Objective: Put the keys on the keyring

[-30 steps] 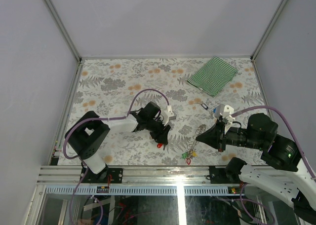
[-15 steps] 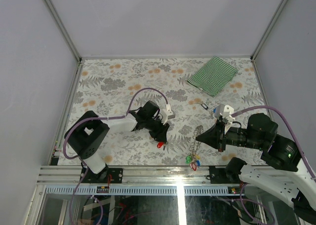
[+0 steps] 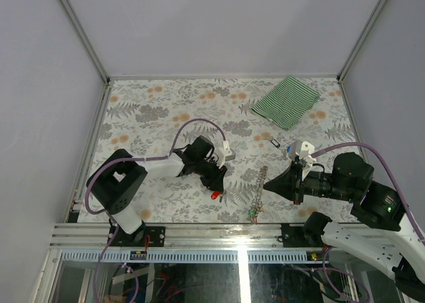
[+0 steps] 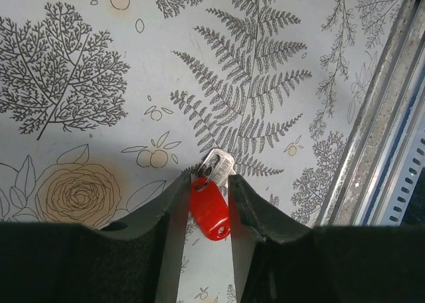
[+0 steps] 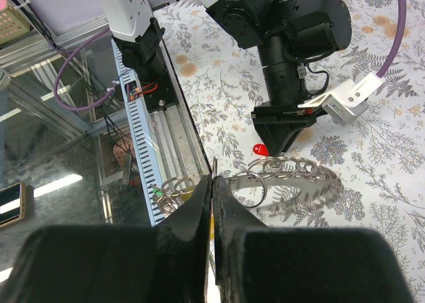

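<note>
My left gripper [image 3: 218, 183] is low on the table, its fingers closed in on both sides of a key with a red tag [image 4: 210, 208]. The key's silver blade [image 4: 218, 166] pokes out past the tips. The red key also shows in the top view [image 3: 214, 195]. My right gripper [image 3: 265, 185] is shut on the keyring [image 3: 258, 187] and holds it above the table, edge-on from above. In the right wrist view its coiled links [image 5: 295, 172] stretch right of my shut jaws. Small rings with green and yellow tagged keys [image 3: 254, 214] hang from its near end.
A green-striped cloth [image 3: 285, 100] lies at the back right. A small black-tagged key [image 3: 275, 142] and a blue-tagged one [image 3: 290, 147] lie on the table behind my right gripper. The metal front rail [image 3: 199, 231] runs close to both grippers.
The keyring in my right gripper has turned from open-faced to edge-on, and its hanging keys are still near the front rail. My left gripper has barely moved over the red key.
</note>
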